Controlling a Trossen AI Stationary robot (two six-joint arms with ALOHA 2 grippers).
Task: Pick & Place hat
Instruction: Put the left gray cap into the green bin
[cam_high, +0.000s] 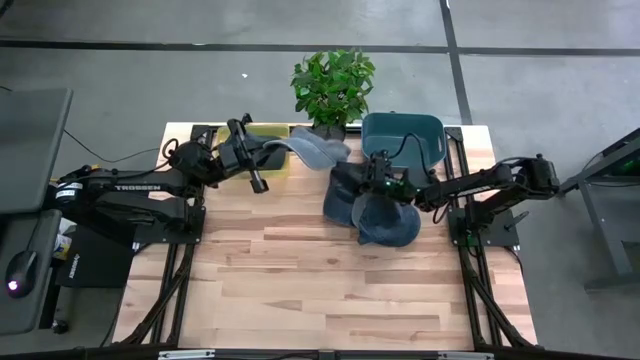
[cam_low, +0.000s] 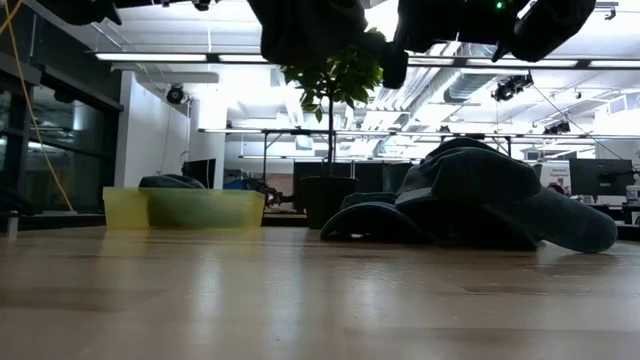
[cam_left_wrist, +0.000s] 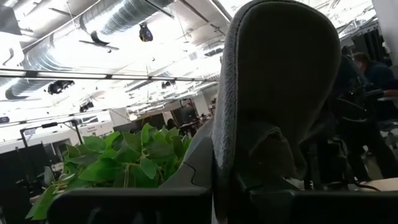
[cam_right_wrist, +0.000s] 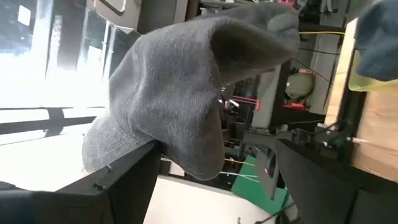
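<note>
My left gripper (cam_high: 262, 170) is over the yellow bin (cam_high: 255, 145) and is shut on a grey-blue hat (cam_high: 312, 150), which reaches out toward the plant. That hat fills the right-centre part of the left wrist view (cam_left_wrist: 273, 87). My right gripper (cam_high: 372, 182) is above the table's far middle, open and facing the same hat (cam_high: 345, 192). This hat also shows in the right wrist view (cam_right_wrist: 180, 93) and hangs at the top of the low view (cam_low: 310, 30). Other dark hats (cam_high: 388, 222) lie heaped on the wood below the right gripper, brims flat on the table (cam_low: 480, 195). My left gripper holds the grey-blue hat by its lower edge (cam_left_wrist: 249, 168), which sits between the two fingers. The hat stands out ahead of the fingers, lifted clear of the bin and table. My right gripper holds nothing. The cloth stands ahead of its open fingers. The hat is lifted clear of the heap below.
A teal bin (cam_high: 405, 135) stands at the far right edge. A potted plant (cam_high: 333, 85) is at the far middle, between the two bins. The near half of the wooden table (cam_high: 320, 300) is bare. Arm bases flank both sides.
</note>
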